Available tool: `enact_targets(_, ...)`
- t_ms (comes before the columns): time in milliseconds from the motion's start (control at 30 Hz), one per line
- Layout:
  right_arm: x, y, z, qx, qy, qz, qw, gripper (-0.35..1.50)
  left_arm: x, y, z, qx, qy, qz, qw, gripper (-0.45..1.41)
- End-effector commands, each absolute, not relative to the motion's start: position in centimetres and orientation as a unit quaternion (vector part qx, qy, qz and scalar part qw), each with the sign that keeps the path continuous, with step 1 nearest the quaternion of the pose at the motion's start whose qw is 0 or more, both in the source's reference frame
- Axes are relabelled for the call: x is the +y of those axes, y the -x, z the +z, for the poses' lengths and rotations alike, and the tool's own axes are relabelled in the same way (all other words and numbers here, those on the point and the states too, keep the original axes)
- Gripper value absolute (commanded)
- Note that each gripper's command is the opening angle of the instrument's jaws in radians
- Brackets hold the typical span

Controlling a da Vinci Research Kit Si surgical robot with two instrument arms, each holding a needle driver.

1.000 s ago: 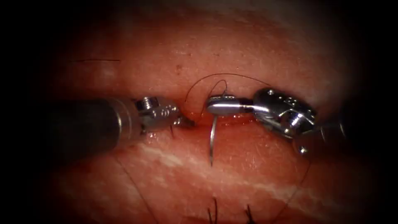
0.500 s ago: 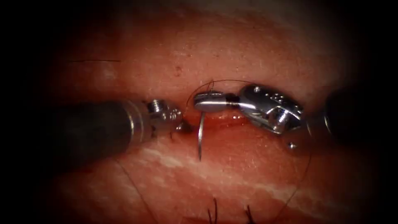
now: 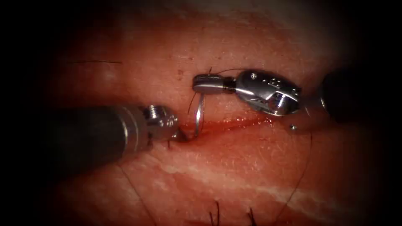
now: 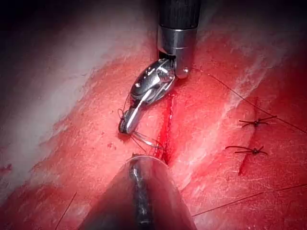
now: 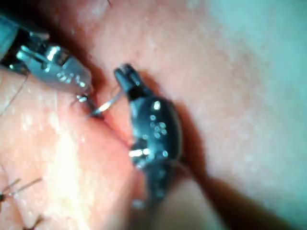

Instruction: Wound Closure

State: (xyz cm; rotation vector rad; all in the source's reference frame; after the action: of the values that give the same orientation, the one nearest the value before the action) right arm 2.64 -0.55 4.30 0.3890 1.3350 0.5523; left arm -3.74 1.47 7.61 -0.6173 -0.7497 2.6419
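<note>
Needle carried to the cut as claws close in on the tissue

The right claw (image 3: 197, 83), clamped on the needle (image 3: 198, 117) near its thread end, has moved up and left over the past second; the slim, bright curved needle now hangs with its point at the red, wet cut (image 3: 234, 124) in the tissue (image 3: 234, 167). The left claw (image 3: 181, 134) sits at the cut's left end; whether it is shut cannot be told. Dark thread (image 3: 302, 175) trails away. A bite likely calls for steady wrist rotation.

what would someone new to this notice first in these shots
The right tool, above the cut in the endoscope view, has its jaws shut on the curved needle near its thread end; the needle hangs down to the cut. The left tool has its tip at the cut's left end, right by the needle's lower end.
</note>
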Motion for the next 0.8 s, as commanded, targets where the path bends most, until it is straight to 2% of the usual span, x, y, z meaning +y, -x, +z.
enact_targets(33,-0.68,-2.68,4.39,0.605,-0.175,0.244,0.737,-0.35,1.42,3.81,7.66,-0.265,0.217,0.925,0.163,-0.45)
enact_targets(800,-0.95,-2.71,4.58,0.594,-0.092,0.152,0.785,-0.35,1.42,3.81,7.34,-0.258,0.233,0.921,0.173,-0.45)
